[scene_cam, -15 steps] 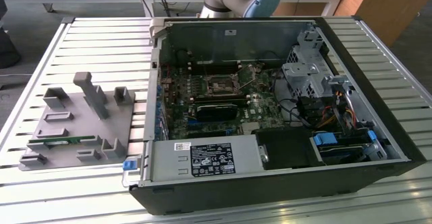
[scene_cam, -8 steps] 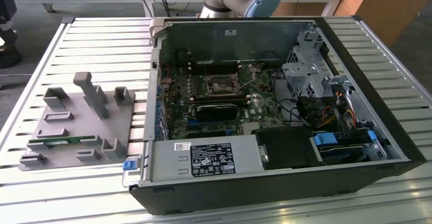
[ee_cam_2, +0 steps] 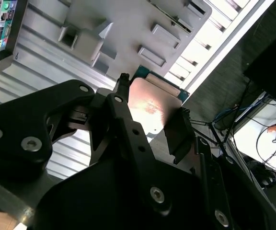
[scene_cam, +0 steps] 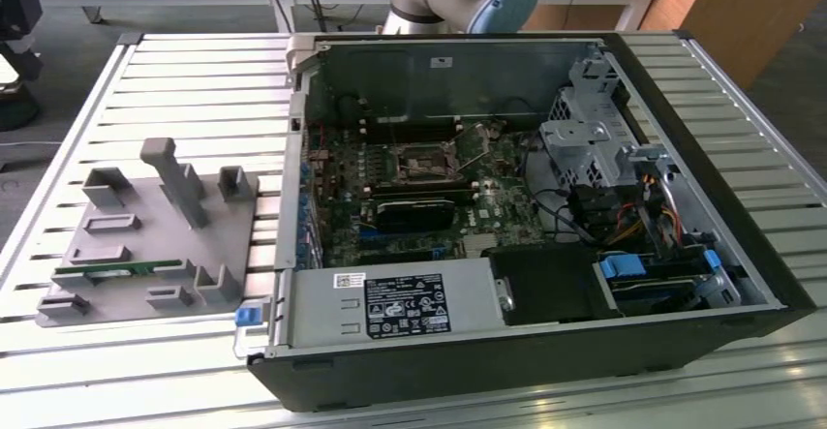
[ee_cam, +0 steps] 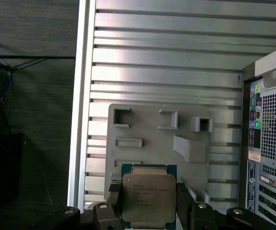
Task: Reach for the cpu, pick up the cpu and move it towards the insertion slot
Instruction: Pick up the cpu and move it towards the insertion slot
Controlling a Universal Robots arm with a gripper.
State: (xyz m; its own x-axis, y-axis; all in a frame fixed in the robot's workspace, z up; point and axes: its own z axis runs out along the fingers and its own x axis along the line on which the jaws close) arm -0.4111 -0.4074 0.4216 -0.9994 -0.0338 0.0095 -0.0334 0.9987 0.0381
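While my pincer point(ee_cam: 148, 211) is clenched on the cpu point(ee_cam: 148, 191), one finger on each of two opposite edges, I hang above the grey holder plate point(ee_cam: 157, 139) on the slatted metal table point(ee_cam: 166, 48), the chip's metal top facing the first wrist camera. In the second wrist view my black fingers point(ee_cam_2: 178, 132) press the chip's sides, with the plate well beneath it. In the exterior view the insertion slot point(scene_cam: 424, 166) sits on the board inside the open computer case point(scene_cam: 517, 371), the case wall stands between plate and slot, and a green memory stick point(scene_cam: 116, 271) lies on the plate.
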